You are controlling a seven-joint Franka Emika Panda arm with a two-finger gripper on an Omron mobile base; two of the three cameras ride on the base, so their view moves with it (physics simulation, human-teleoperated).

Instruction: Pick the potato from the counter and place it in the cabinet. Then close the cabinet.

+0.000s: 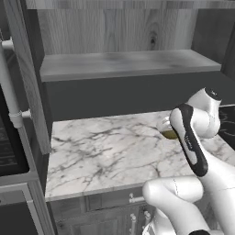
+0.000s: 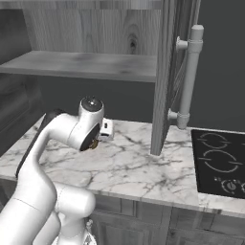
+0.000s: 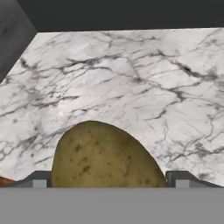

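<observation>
The pincer (image 3: 109,181) brackets the potato (image 3: 105,155) with a fingertip on each side; contact cannot be confirmed. Bare desk (image 1: 101,151) extends left. The cabinet (image 1: 124,64) stands open above.

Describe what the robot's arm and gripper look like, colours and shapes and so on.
The arm is built from glossy white rounded segments, with a long black band along one link and a dark round cap on a joint. The gripper ends in two small dark grey finger tips, blocky and flat-topped, with a white block of the hand behind them. No cables are visible.
</observation>
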